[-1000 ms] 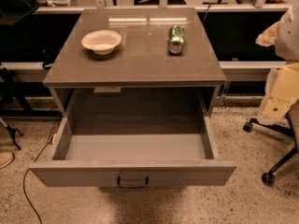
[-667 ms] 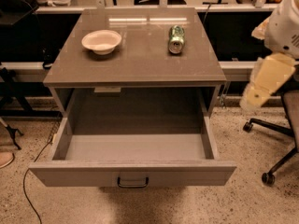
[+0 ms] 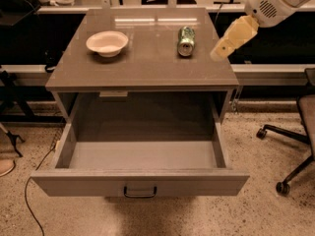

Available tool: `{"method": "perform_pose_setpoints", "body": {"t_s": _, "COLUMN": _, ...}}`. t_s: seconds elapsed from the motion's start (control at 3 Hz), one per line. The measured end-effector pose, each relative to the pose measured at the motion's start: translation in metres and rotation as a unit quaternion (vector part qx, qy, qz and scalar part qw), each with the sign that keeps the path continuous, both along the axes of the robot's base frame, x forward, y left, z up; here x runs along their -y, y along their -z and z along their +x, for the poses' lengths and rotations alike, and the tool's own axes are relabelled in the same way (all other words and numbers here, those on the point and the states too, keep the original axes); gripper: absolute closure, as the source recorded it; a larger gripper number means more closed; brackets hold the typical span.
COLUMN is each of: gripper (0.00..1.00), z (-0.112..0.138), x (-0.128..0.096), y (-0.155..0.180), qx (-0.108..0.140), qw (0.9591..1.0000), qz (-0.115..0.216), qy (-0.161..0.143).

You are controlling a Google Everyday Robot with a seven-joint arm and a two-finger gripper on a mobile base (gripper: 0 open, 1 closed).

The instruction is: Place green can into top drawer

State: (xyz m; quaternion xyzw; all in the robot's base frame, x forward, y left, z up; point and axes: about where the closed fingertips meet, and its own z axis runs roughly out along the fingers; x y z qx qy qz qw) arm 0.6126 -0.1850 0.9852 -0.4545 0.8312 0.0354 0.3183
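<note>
The green can [image 3: 186, 40] lies on its side on the cabinet top [image 3: 147, 68], right of centre, its silver end facing the front. The top drawer [image 3: 140, 154] is pulled wide open below, and nothing shows inside it. Its front panel carries a small dark handle [image 3: 140, 191]. My gripper [image 3: 220, 52], pale yellow on a white arm, hangs in the air at the upper right. It is just to the right of the can, over the cabinet's right edge, and holds nothing.
A white bowl [image 3: 107, 43] stands on the cabinet top at the left. An office chair base with castors [image 3: 288, 154] is on the floor at the right. A cable [image 3: 34, 181] lies on the floor at the left. Dark desks run along the back.
The arm has swung in from the right edge, up and to the left, bringing the gripper close to the can. The can, bowl and drawer have not moved.
</note>
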Motion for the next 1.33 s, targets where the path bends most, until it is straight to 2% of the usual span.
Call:
{"method": "perform_pose_setpoints", "body": {"t_s": 0.33, "gripper": 0.0, "z": 0.059, "x": -0.017, "y": 0.004, "qx": -0.007, "qw": 0.9962, "qz": 0.057, "qy": 0.066}}
{"method": "perform_pose_setpoints", "body": {"t_s": 0.67, "gripper": 0.0, "z": 0.062, "x": -0.019, "y": 0.005, "qx": -0.021, "qw": 0.9924, "qz": 0.077, "qy": 0.094}}
{"method": "perform_pose_setpoints", "body": {"t_s": 1.0, "gripper": 0.0, "z": 0.061, "x": -0.019, "y": 0.005, "qx": -0.021, "qw": 0.9927, "qz": 0.075, "qy": 0.092}}
{"method": "perform_pose_setpoints", "body": {"t_s": 1.33, "gripper": 0.0, "z": 0.073, "x": -0.028, "y": 0.01, "qx": -0.014, "qw": 0.987, "qz": 0.098, "qy": 0.127}}
